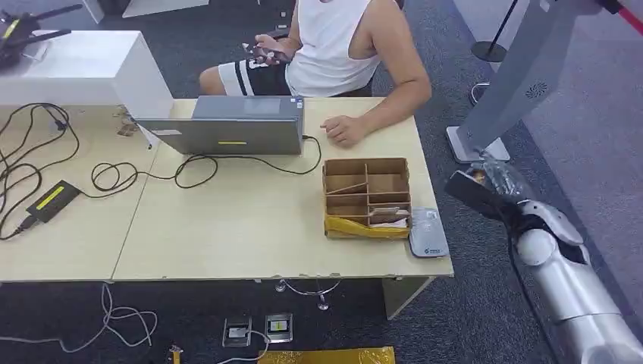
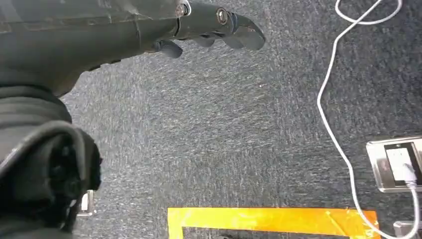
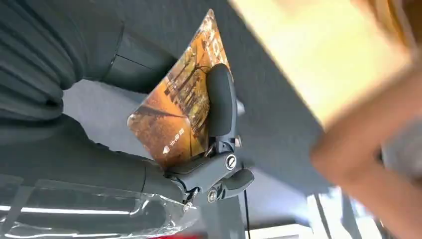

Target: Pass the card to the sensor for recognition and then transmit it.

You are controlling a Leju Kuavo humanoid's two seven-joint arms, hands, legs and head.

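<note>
A: Holding anything, that right hand (image 1: 485,199)?

B: Yes. In the right wrist view the right hand pinches an orange-brown card (image 3: 181,107), a dark finger (image 3: 220,102) pressed across its face. From the head view that hand sits off the table's right edge, raised beside the corner, near the card reader.

A: And the left hand (image 2: 209,30)?

B: It hangs low over the dark carpet (image 2: 224,124), fingers slightly curled, apart and holding nothing. A strip of orange tape (image 2: 271,219) and a white cable (image 2: 331,94) lie on the floor beneath it.

A: What sits closest on the table (image 1: 227,227)?

B: A grey card reader (image 1: 428,233) lies flat at the near right corner. Touching its left side is a cardboard tray (image 1: 367,197) with dividers, yellow along the front, a few cards or papers in the near compartment.

A: Farther back?

B: A grey laptop-like box (image 1: 235,125) with a black cord looping from it across the tabletop, and a small black adapter (image 1: 51,200) with a yellow label on the left.

A: Anyone there?

B: A person in a white sleeveless top sits behind the table, one hand (image 1: 345,129) resting on the far edge, the other holding a phone (image 1: 265,51).
</note>
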